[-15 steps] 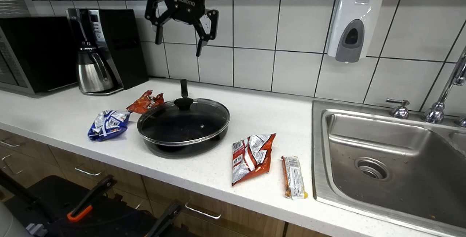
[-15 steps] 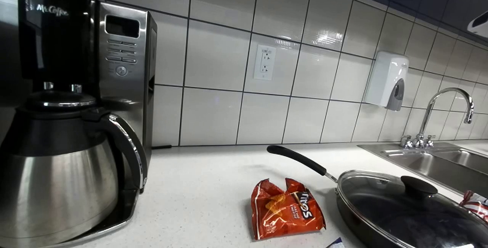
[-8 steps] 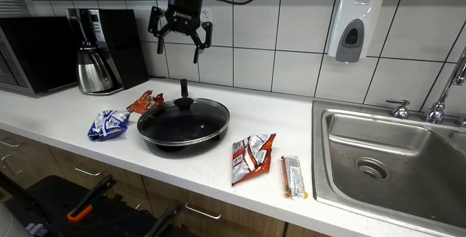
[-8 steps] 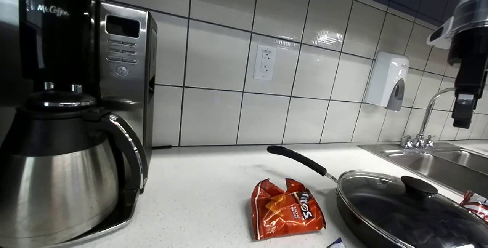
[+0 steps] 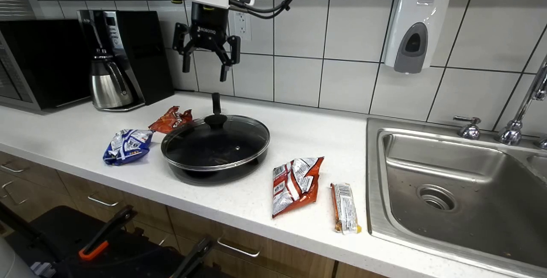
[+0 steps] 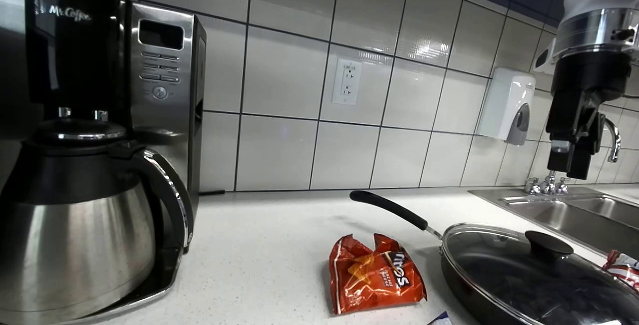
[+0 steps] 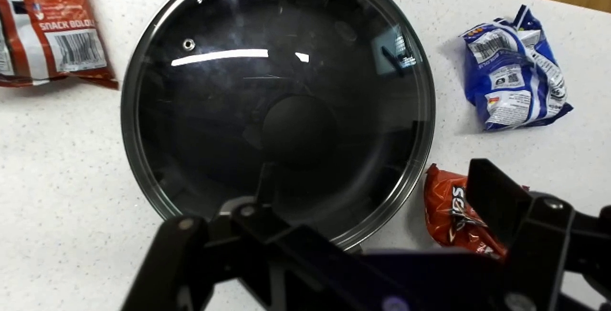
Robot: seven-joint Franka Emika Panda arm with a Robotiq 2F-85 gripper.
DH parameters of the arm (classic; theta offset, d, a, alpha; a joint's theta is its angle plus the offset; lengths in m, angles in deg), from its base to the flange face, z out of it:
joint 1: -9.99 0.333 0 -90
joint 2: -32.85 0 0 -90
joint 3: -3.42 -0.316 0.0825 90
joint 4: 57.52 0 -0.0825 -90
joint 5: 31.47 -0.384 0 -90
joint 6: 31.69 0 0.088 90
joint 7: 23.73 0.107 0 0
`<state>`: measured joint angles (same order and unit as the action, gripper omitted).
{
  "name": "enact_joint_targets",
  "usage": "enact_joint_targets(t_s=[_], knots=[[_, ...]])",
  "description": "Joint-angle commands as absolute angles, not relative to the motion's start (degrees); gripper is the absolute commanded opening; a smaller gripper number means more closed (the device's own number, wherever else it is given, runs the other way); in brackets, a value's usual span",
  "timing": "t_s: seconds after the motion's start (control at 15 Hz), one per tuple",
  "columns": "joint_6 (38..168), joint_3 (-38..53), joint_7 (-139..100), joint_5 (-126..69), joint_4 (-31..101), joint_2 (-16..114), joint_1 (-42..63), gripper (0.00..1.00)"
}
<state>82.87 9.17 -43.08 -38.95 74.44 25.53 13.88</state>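
Observation:
My gripper [image 5: 205, 69] hangs in the air above the back of the counter, its jaws wide apart and holding nothing. In an exterior view the same gripper [image 6: 569, 162] is seen side-on at the right. Below it sits a black pan with a glass lid [image 5: 205, 150], its lid knob [image 6: 548, 243] upright and its handle [image 6: 389, 210] pointing toward the wall. Beside the pan lies an orange-red chip bag [image 6: 374, 275], partly covered by a finger in the wrist view. A blue bag [image 7: 518, 74] is close by. On the counter beside the pan rests a red-and-silver bag [image 5: 297, 186].
A wrapped bar [image 5: 345, 207] lies near the steel sink [image 5: 427, 175]. The coffee maker [image 5: 145, 56] with its steel carafe [image 6: 80, 250] and a black microwave [image 5: 42, 60] stand at the other end. A soap dispenser [image 5: 419, 26] is fixed to the tiled wall.
The gripper has come down and slightly leftward in an exterior view, and has entered the frame from the right in an exterior view. Its jaws stay apart; the counter objects have not moved.

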Motion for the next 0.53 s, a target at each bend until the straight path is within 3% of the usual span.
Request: enact_joint_targets(t_s=[0.0, 0.47], knots=[[82.7, 7.8, -42.7, -39.1, 74.3, 25.8, 12.4, 1.00], [82.7, 7.9, -42.6, -39.1, 74.3, 26.4, 11.8, 1.00]])
